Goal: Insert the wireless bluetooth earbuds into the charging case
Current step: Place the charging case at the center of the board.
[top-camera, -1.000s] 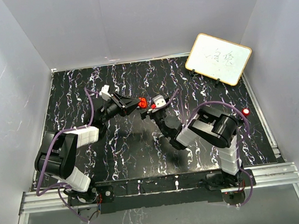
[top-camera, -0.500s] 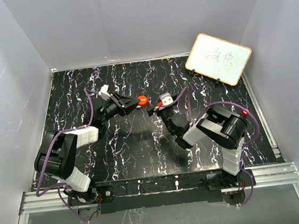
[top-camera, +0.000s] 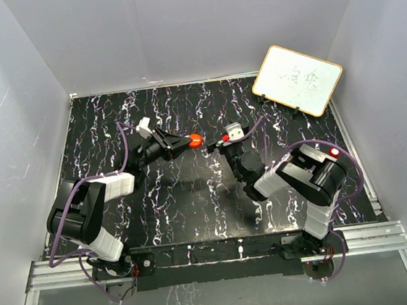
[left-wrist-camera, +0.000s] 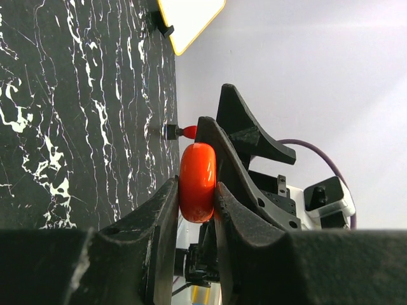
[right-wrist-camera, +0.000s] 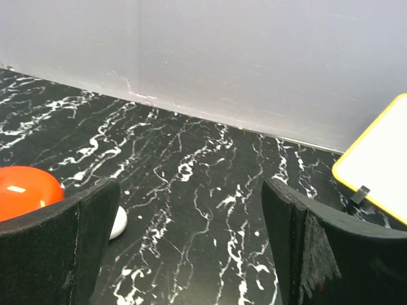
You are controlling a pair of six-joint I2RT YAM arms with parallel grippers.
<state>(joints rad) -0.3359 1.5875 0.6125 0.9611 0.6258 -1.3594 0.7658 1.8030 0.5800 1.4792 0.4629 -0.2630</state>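
Note:
My left gripper (top-camera: 190,141) is shut on a round orange-red case (top-camera: 196,140) and holds it on edge above the table's middle. In the left wrist view the case (left-wrist-camera: 197,171) sits pinched between both pads of the left gripper (left-wrist-camera: 194,194). My right gripper (top-camera: 221,144) is just right of the case, a little apart, with its jaws wide and nothing between them (right-wrist-camera: 191,190). The case shows at the left edge of the right wrist view (right-wrist-camera: 22,190). A small whitish rounded piece (right-wrist-camera: 117,222) lies on the table, half hidden behind my right gripper's left finger. No earbud shows clearly.
A yellow-framed whiteboard (top-camera: 297,79) leans at the back right and also shows in the right wrist view (right-wrist-camera: 381,159). The black marbled table (top-camera: 194,204) is walled by grey panels. A tiny red spot (left-wrist-camera: 189,131) shows past the left fingers; I cannot tell what it is.
My right gripper has pulled back to the right, away from the case. My left gripper has kept the case almost in place.

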